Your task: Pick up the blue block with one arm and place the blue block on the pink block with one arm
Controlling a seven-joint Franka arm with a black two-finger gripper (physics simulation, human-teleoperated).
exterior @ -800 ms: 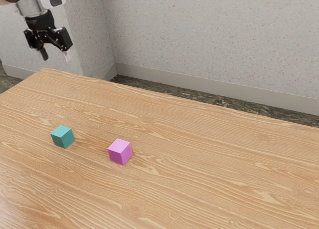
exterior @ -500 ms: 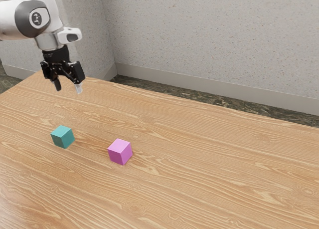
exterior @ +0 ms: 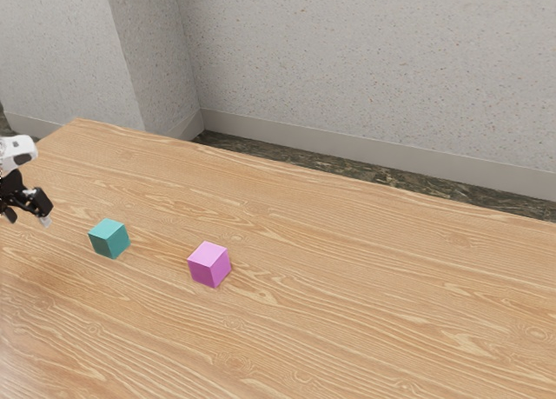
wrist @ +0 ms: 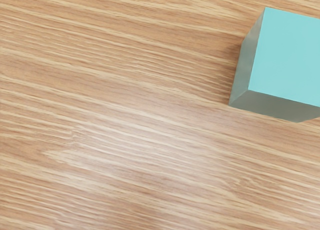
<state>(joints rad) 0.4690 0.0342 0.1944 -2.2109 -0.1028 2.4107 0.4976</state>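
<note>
Your tool (exterior: 26, 215) hangs at the frame's left edge, fingers spread, holding nothing. The blue block (exterior: 109, 238) lies just right of it, and the pink block (exterior: 209, 264) is farther right.

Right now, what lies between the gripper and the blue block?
Nothing but bare table. In the exterior view, the stretch from the gripper to the blue block is free.
</note>
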